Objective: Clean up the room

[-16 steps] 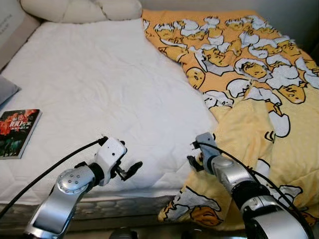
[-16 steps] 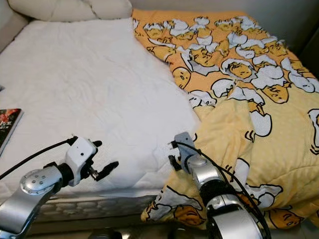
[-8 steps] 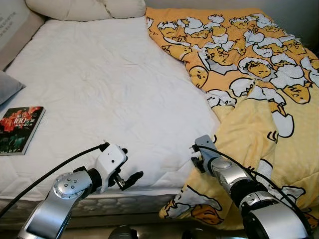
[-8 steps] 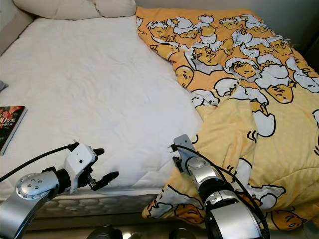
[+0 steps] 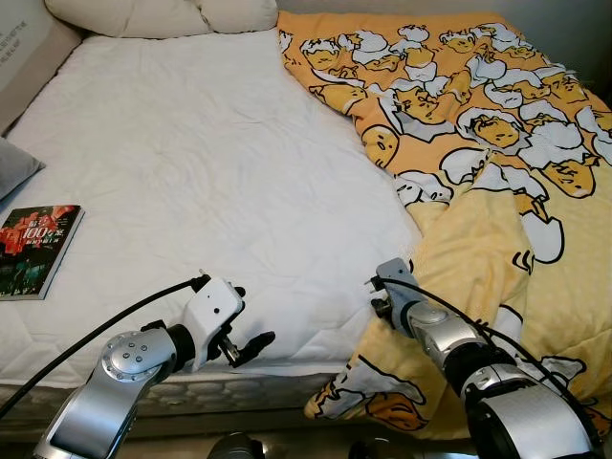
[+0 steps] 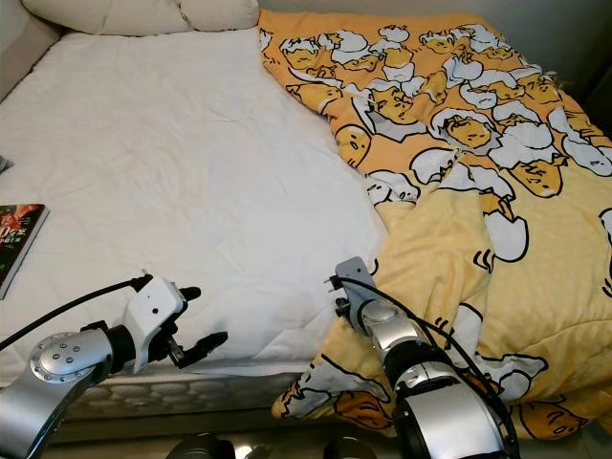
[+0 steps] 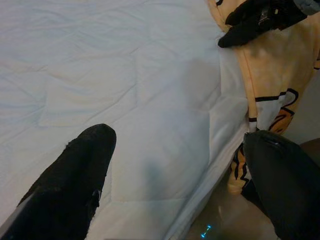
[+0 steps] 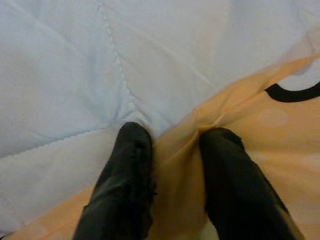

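Blanket (image 5: pixel 497 163) covers bed's right half; white mattress (image 5: pixel 191 163) bare, book (image 5: pixel 36 251) at left.

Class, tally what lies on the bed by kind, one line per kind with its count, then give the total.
Pillows: 2, and
Books: 1
Yellow patterned blankets: 1, its edge between the right claw fingers
Grey cushions: 1
Total: 5
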Available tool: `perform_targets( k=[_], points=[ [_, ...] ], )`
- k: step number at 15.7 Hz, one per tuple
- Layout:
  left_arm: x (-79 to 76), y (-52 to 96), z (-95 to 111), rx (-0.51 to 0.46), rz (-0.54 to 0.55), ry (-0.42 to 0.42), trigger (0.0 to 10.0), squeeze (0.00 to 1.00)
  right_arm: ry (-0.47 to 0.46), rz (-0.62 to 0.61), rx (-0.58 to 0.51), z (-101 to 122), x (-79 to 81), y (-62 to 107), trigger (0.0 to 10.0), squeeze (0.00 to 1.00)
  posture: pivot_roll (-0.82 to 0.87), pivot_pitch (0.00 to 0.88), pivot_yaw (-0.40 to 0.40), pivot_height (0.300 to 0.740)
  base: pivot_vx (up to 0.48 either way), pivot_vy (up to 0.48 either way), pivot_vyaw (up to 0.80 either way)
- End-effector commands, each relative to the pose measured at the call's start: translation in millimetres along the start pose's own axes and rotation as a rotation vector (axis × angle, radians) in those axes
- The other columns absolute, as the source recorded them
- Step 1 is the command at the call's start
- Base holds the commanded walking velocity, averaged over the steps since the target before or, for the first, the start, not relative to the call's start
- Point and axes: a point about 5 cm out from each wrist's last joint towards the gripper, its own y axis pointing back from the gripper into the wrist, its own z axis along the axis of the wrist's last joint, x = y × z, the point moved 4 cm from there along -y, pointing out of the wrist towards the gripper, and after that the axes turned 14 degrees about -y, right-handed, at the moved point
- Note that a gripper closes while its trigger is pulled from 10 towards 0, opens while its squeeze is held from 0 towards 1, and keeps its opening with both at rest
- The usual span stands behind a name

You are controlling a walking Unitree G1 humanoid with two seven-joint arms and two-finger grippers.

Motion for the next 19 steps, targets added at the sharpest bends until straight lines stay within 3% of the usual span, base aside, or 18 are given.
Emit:
perform_targets(
  k=[1,3,6,7,9,11,13,14,15,16,17,19],
  points=[
    [-2.5,1.5,1.3,0.000,-0.011,-0.010,10.0,0.17,-0.025,0.006,0.026,-8.8,-4.6,0.6,0.0,0.00,0.11,0.097,0.011,0.740,0.000,0.000,0.00],
    [-3.4,1.7,1.3,0.000,-0.013,-0.008,10.0,0.17,-0.027,0.031,0.021,-8.0,-5.9,1.6,0.0,0.00,0.11,0.101,0.013,0.740,0.000,0.000,0.00],
    [-5.7,2.4,1.2,-0.001,-0.021,-0.003,10.0,0.17,-0.041,0.167,-0.033,0.8,-0.1,5.8,0.0,0.00,0.10,0.113,0.020,0.740,0.000,0.000,0.00],
    [-8.6,3.7,0.9,0.000,-0.029,-0.001,10.0,0.17,-0.012,0.391,-0.110,12.6,18.7,17.7,0.0,0.00,0.10,0.127,0.027,0.740,0.000,0.000,0.00],
    [-11.1,4.1,0.2,0.002,-0.036,0.002,10.0,0.17,0.058,0.608,-0.162,16.3,37.0,37.0,0.0,0.00,0.10,0.127,0.027,0.740,0.000,0.000,0.00],
    [-14.4,4.2,0.0,0.003,-0.046,0.005,10.0,0.17,0.166,0.852,-0.204,14.4,54.7,70.5,0.0,0.00,0.09,0.144,0.033,0.740,0.000,0.000,0.00],
    [-19.4,5.2,-0.4,0.005,-0.057,0.013,10.0,0.17,0.340,1.200,-0.093,-15.5,66.5,129.7,0.0,0.00,0.09,0.157,0.030,0.740,0.000,0.000,0.00],
    [-20.6,5.4,-0.7,0.006,-0.058,0.014,10.0,0.17,0.359,1.225,-0.056,-22.5,65.1,135.1,0.0,0.00,0.09,0.155,0.026,0.740,0.000,0.000,0.00],
    [-21.6,5.4,-1.1,0.008,-0.057,0.017,10.0,0.16,0.372,1.169,-0.040,-26.0,61.2,129.2,0.0,0.00,0.09,0.152,0.021,0.740,0.000,0.000,0.00],
    [-21.9,5.2,-1.6,0.009,-0.055,0.019,10.0,0.17,0.362,1.029,-0.083,-20.0,56.2,109.7,6.5,0.00,0.09,0.144,0.016,0.740,0.000,0.000,0.00],
    [-22.0,4.9,-1.6,0.010,-0.053,0.019,10.0,0.17,0.330,0.946,-0.110,-13.3,53.3,98.6,10.0,0.00,0.10,0.139,0.014,0.740,0.000,0.000,0.00],
    [-21.0,3.8,-1.4,0.011,-0.046,0.017,10.0,0.17,0.247,0.818,-0.134,-1.3,48.8,82.7,10.0,0.00,0.10,0.126,0.009,0.740,0.000,0.000,0.00]
  ],
)
